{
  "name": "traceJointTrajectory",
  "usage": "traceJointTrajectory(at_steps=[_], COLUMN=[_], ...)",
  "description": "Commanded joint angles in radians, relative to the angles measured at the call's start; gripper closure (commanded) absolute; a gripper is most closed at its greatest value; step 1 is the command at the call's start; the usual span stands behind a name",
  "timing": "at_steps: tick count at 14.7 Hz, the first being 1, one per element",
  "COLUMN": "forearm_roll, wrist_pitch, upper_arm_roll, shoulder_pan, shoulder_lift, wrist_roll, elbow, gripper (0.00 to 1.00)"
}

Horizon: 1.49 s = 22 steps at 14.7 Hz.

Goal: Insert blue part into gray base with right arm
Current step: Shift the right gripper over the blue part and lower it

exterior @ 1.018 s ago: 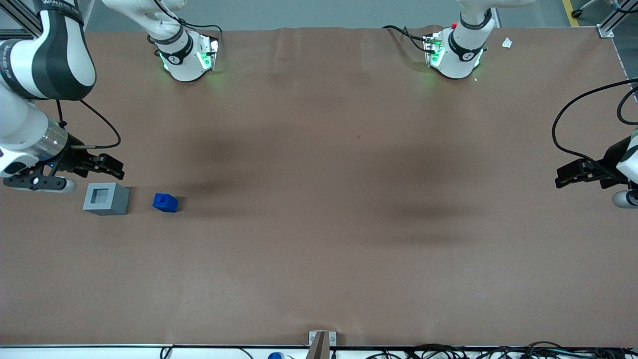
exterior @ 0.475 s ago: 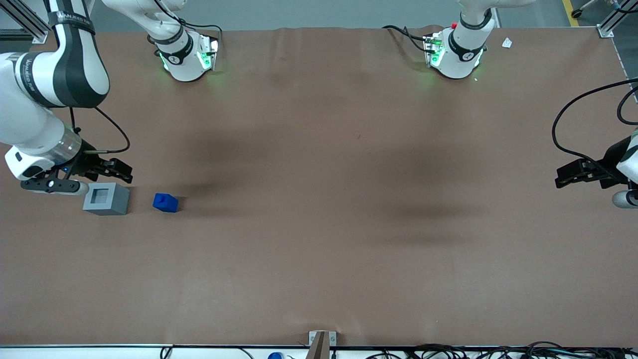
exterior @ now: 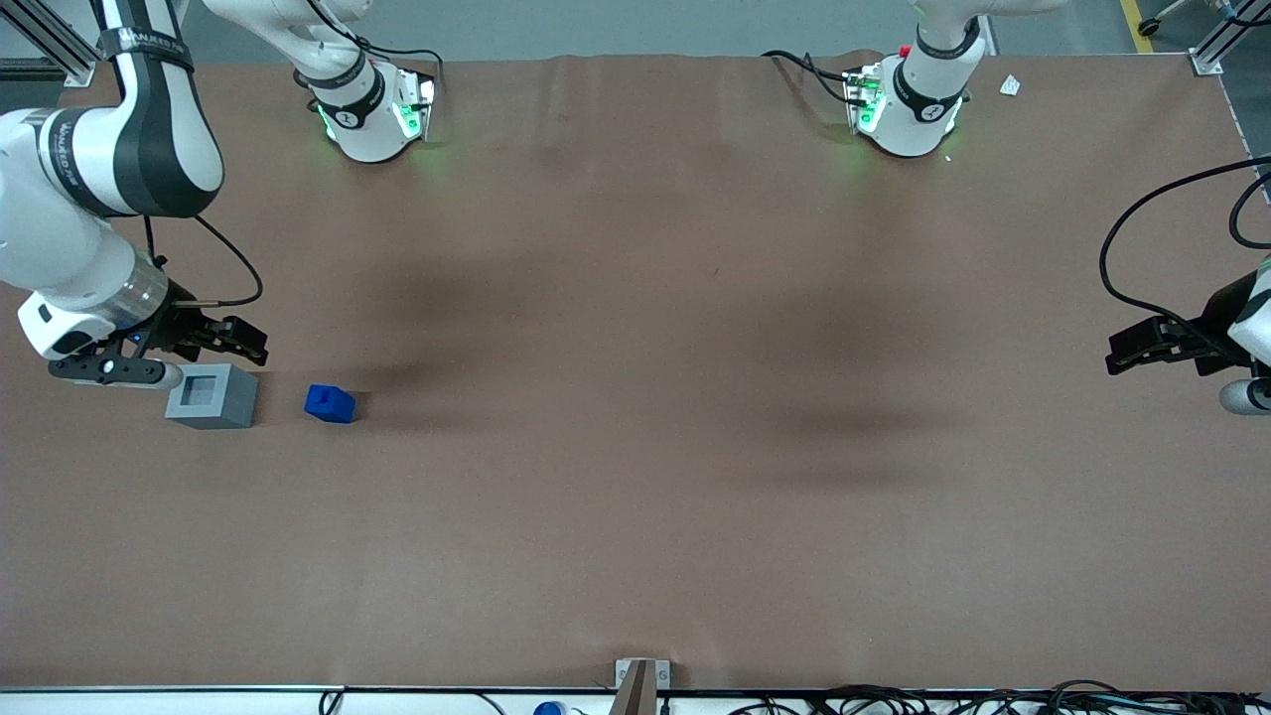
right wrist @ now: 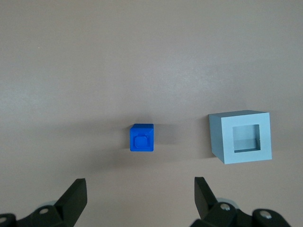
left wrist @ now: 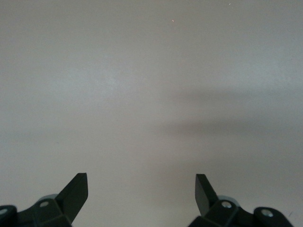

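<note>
The blue part [exterior: 330, 403] rests on the brown table toward the working arm's end, beside the gray base [exterior: 212, 395], whose square recess faces up. The right arm's gripper [exterior: 243, 343] hovers open above the table, slightly farther from the front camera than both, just off the base's corner. In the right wrist view the blue part [right wrist: 142, 138] and the gray base [right wrist: 241, 136] lie apart on the table, with the open gripper [right wrist: 140, 189] holding nothing; its two fingertips [right wrist: 75, 191] stand wide apart.
Two arm pedestals [exterior: 372, 109] [exterior: 909, 99] with green lights stand at the table's edge farthest from the front camera. A small bracket [exterior: 638, 680] sits at the nearest edge. Cables [exterior: 894, 700] run along that edge.
The right arm has lowered slightly, bringing its gripper closer to the base and blue part. Both parts stayed put.
</note>
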Motion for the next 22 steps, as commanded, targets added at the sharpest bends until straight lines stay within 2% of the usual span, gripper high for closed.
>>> traceJointTrajectory(at_steps=[1,16,22], forearm_roll=[0.011,0.012,0.011], wrist_pitch=[0.013,0.027,0.162], upper_arm_roll=[0.013,0.013,0.011], shoulder_pan=[-0.015,-0.02,-0.021], shoulder_lift=[-0.023,0.003,0.055], wrist_roll=[0.0,-0.002,-0.003], elbow=[-0.027,-0.029,-0.09], gripper=[0.0,0.0,0.0])
